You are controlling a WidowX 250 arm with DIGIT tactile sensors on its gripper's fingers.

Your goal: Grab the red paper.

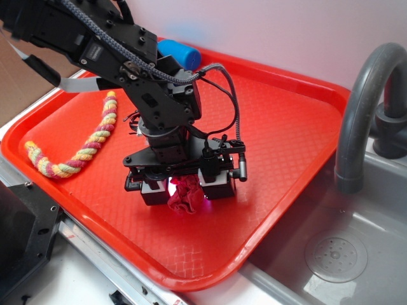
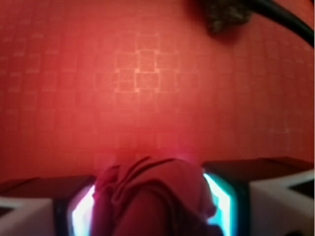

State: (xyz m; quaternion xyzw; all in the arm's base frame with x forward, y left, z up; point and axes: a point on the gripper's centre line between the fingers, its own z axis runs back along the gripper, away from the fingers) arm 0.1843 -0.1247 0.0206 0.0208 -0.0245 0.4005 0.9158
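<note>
A toy kitchen sink setup in a robot lab is showing here: a grey plastic faucet (image 1: pixel 362 108) is arching over a grey sink basin (image 1: pixel 337 254) with a moulded drain (image 1: pixel 335 255), while a red plastic tray (image 1: pixel 286 127) is sitting beside it under a black robot arm (image 1: pixel 114 44).

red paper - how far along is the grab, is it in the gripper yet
Done: the gripper is down on the red tray with the red paper between its fingers. In hand: the wrist view shows both pads against the crumpled ball, so it looks shut on it. Left: lifting; the paper still seems to sit at the tray surface.
</note>
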